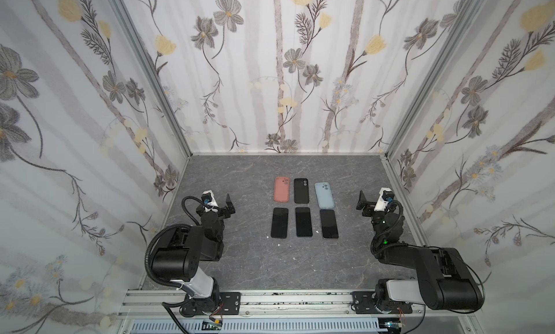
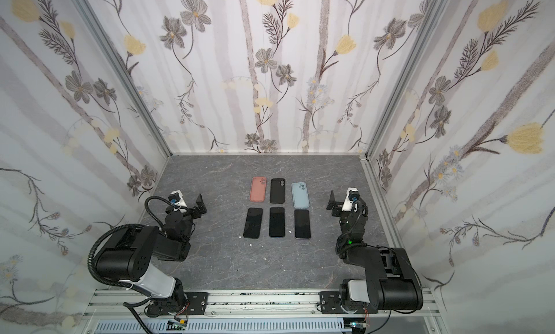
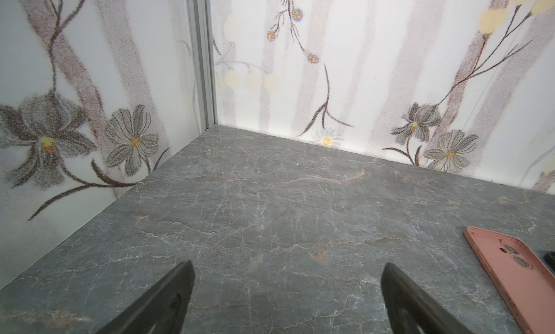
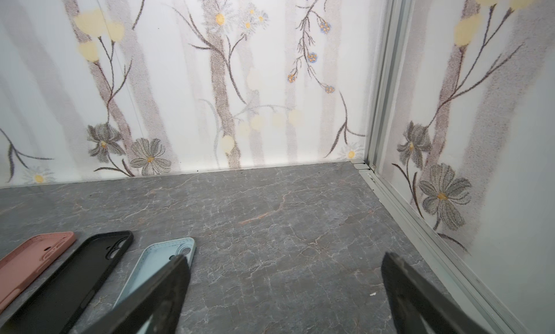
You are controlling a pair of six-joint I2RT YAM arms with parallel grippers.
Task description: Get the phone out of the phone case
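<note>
phones [image 1: 303, 221]: row of three, cases [image 1: 301, 190] just behind | left gripper [image 1: 229, 205]: jaws wide, empty, well off left | right gripper [image 1: 362, 202]: same, off right

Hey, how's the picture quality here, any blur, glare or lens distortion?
In both top views the light is soft and even, the phones show no hard glare, and the wide lens splays the corner posts outward. In the left wrist view the left gripper's fingers are blurred and the table is sharp. In the right wrist view the right gripper's fingers blur likewise.
</note>
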